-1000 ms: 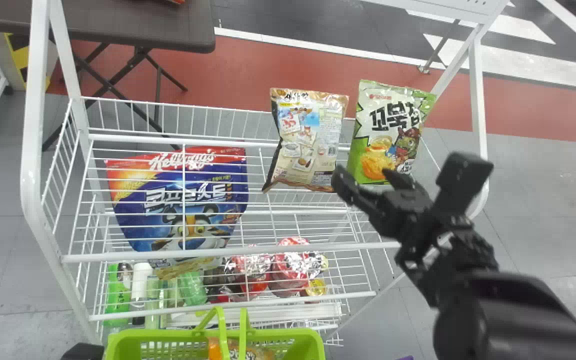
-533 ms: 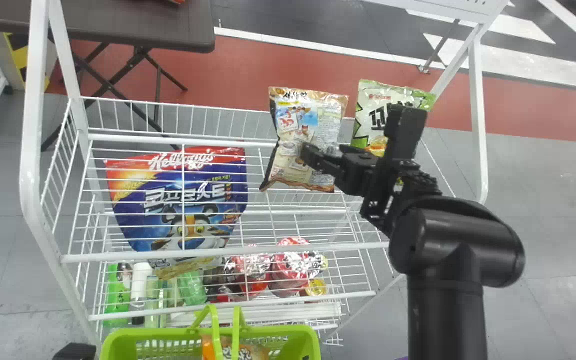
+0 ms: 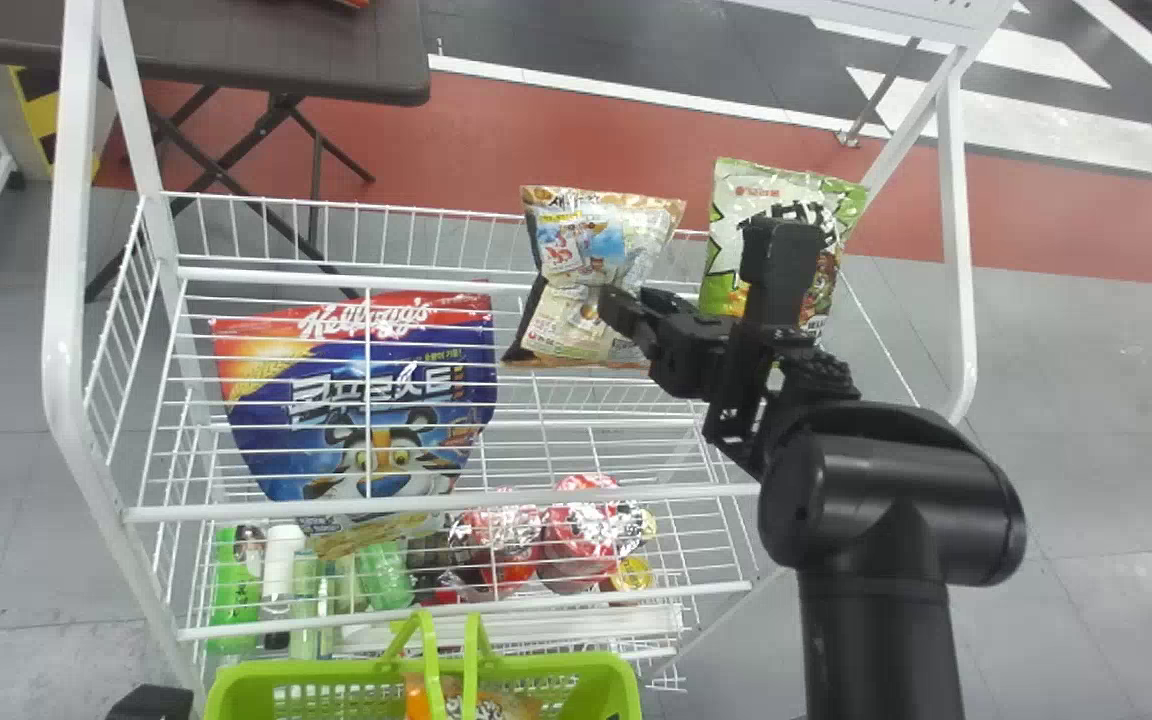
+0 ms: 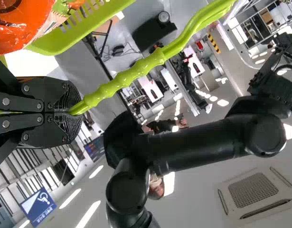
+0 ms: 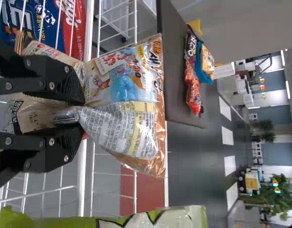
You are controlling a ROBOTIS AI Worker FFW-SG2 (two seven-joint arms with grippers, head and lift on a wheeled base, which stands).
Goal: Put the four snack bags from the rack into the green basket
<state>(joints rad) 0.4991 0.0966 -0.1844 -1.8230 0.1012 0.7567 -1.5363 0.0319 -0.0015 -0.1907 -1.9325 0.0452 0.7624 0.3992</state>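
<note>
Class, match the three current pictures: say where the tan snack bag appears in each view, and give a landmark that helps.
Head view: tan snack bag just above centre, left of the green-and-white bag.
Left wrist view: not in this picture.
Right wrist view: tan snack bag near the middle, pinched by the right gripper.
Landmark shared by head and right wrist views: blue-and-red cereal bag.

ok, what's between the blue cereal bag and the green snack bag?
The tan snack bag, pinched in the right claw. Head view shows it there.
</note>
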